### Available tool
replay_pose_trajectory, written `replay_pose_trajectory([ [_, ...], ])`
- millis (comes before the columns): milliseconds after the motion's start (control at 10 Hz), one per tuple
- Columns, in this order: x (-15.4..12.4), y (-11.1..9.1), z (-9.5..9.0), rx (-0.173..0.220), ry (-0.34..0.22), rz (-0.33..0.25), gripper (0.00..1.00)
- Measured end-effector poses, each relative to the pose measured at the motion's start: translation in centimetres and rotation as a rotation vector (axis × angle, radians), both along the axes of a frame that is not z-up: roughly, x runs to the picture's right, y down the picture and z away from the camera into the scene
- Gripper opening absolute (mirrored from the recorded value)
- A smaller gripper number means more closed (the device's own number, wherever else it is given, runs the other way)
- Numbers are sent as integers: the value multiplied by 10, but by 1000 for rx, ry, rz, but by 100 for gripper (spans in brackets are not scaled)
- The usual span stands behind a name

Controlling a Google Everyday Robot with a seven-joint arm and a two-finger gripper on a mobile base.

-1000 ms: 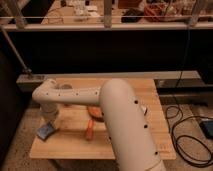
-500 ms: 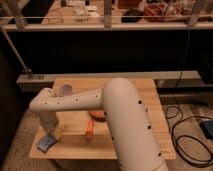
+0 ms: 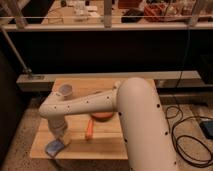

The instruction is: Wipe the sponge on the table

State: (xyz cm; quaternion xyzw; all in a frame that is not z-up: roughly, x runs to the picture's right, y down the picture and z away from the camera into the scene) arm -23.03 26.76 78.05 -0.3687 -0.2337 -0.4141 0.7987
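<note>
The sponge [image 3: 54,147] is small and light blue. It lies flat on the table [image 3: 102,144], near the front corner on the left side of the picture. My claw [image 3: 58,139] is right over the sponge. It points straight down and seems to touch the top of the sponge. My claw is part open, but I cannot tell if it is holding the sponge, because that part is hidden. My arm [image 3: 95,102] is big and white with little dark dots. It comes in from the bottom right, goes across the table and bends down at the left end. A thin orange stick [image 3: 89,129] lies on the wood to the right of my claw, apart from the sponge. Just behind the stick is an orange bowl [image 3: 102,116], and my arm covers most of it. A white cup [image 3: 66,91] stands near the back of the table, behind my arm. The table is made of light wood planks. Behind it runs a long grey ledge [image 3: 165,76]. Black cables [image 3: 184,131] lie on the floor [image 3: 192,150] on the right.
</note>
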Motion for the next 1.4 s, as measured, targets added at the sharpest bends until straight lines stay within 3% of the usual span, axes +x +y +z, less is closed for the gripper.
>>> replay_pose_trajectory([
  [700, 74, -6, 11, 8, 151, 124, 41],
  [1200, 112, -36, 35, 25, 218, 224, 41],
  [1400, 115, -52, 50, 32, 223, 252, 47],
])
